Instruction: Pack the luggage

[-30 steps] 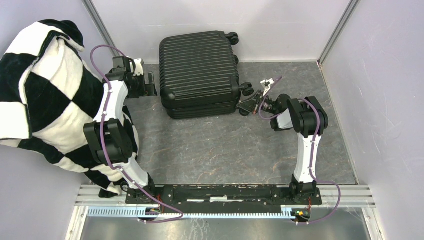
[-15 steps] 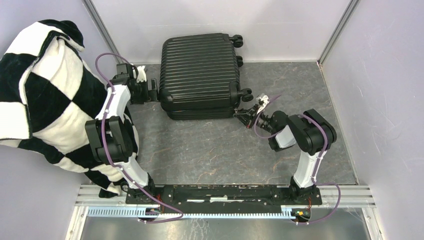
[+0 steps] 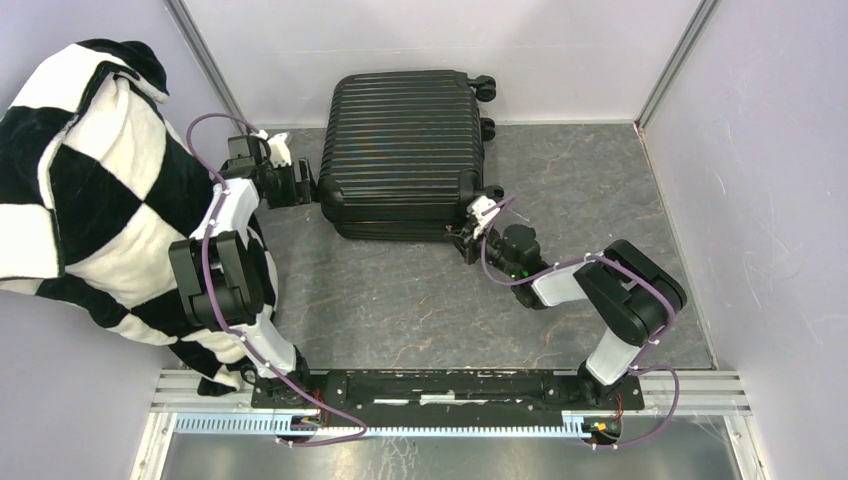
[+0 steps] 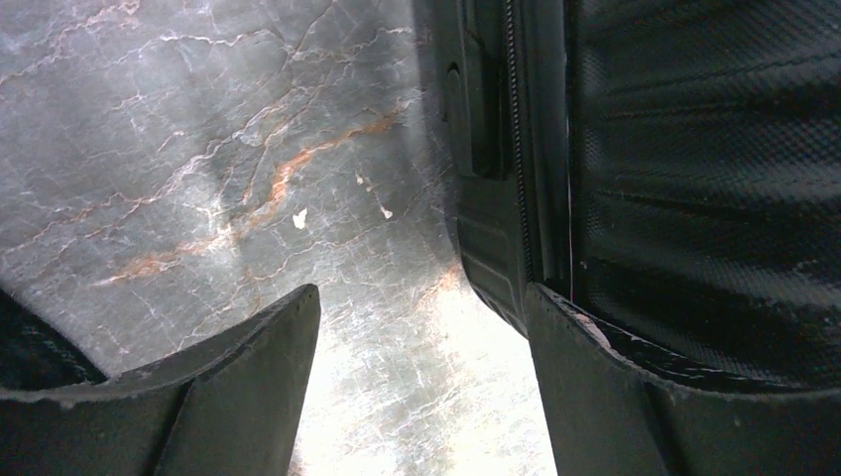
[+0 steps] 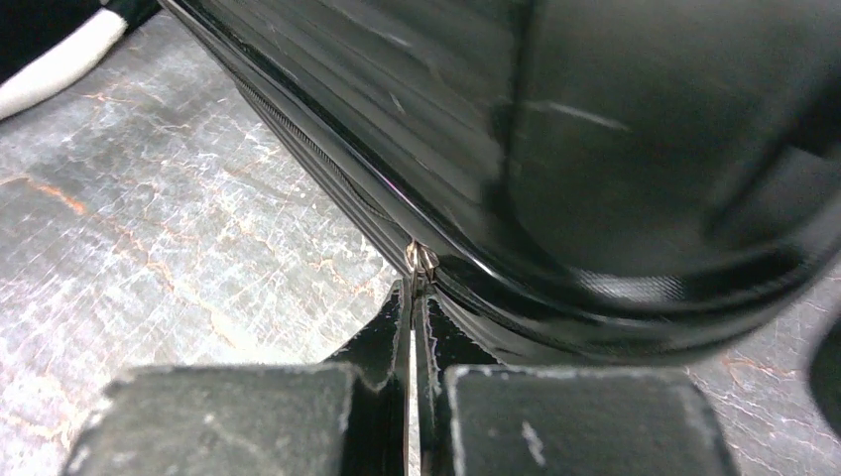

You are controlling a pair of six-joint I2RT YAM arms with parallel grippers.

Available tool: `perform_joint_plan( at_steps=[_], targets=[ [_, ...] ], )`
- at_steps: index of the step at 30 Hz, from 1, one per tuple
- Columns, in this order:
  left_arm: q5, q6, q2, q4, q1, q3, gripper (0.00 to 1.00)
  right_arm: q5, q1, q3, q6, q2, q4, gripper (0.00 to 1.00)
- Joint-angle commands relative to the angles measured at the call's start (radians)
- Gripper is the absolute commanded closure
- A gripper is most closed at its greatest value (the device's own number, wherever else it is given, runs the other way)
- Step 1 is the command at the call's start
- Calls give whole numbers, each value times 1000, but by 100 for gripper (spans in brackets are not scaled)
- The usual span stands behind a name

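Luggage: the black ribbed luggage (image 3: pixel 405 145) lies flat and closed on the grey marbled table (image 3: pixel 420 300), at the far middle, with its far edge close to the back wall (image 3: pixel 430 40).
Casters: small black casters (image 3: pixel 486 88) stand out along the right end of the luggage.
Left gripper: the left gripper (image 3: pixel 303 184) is low at the left side of the luggage. It is released, with the fingers well apart.
Left fingers: in the wrist view one finger (image 4: pixel 674 397) is just in front of the shell's side and the other finger is over bare table. Between them the table and a corner of the shell are visible. Whether the finger touches the shell, I cannot tell.
Right gripper: the right gripper (image 3: pixel 466 238) is at the near right corner of the luggage. It is clenched, both fingers pressed together.
Zipper pull: a small metal zipper pull (image 5: pixel 421 259) sits on the seam exactly at the right fingertips and seems pinched between them.
Zipper: the zipper (image 5: pixel 298 139) runs along the seam between the two shells.
Blanket: a black-and-white checkered blanket (image 3: pixel 90 180) is heaped high at the left edge, beside the left arm, apart from the luggage.
Right arm: it is bent and reaches low across the table toward the left.
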Motion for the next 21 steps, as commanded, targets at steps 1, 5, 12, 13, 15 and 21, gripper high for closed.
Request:
perform_joint_plan(
  at_steps=[1,5,12,13,15,21],
  targets=[
    [241,34,-71,18,-51,-45,18,209,93,115,-38,-50,-102,100],
    [278,65,-103,19,-69,-68,21,255,158,162,-28,-37,-134,100],
    [281,190,-139,-55,-196,-105,21,284,192,165,12,-26,-121,100],
    [274,213,-143,-70,-225,-109,21,316,192,154,11,-44,-124,100],
    [268,254,-156,-94,-257,-112,21,356,183,126,-2,-89,-145,100],
    [300,386,-192,-205,-270,-95,21,415,47,-23,50,-257,-220,100]
  ],
)
